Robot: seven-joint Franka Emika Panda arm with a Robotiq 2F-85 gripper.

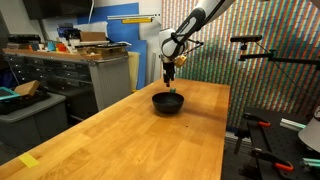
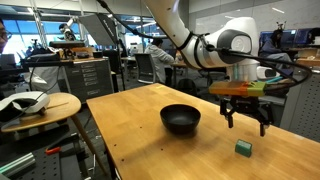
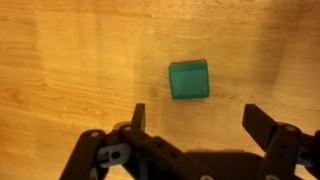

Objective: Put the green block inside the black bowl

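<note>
The green block lies on the wooden table, seen from above in the wrist view, just ahead of my open fingers. In an exterior view it sits near the table's edge, to the right of the black bowl. My gripper hangs open above the block, a short way over the table, with nothing in it. In the wrist view the gripper has its two fingers spread wide, the block apart from them. In the other exterior view the bowl stands below the gripper; the block barely shows at its rim.
The wooden table spreads wide around the bowl. A round side table with a headset stands off the table's side. Cabinets with clutter and tripods stand beyond the table edges.
</note>
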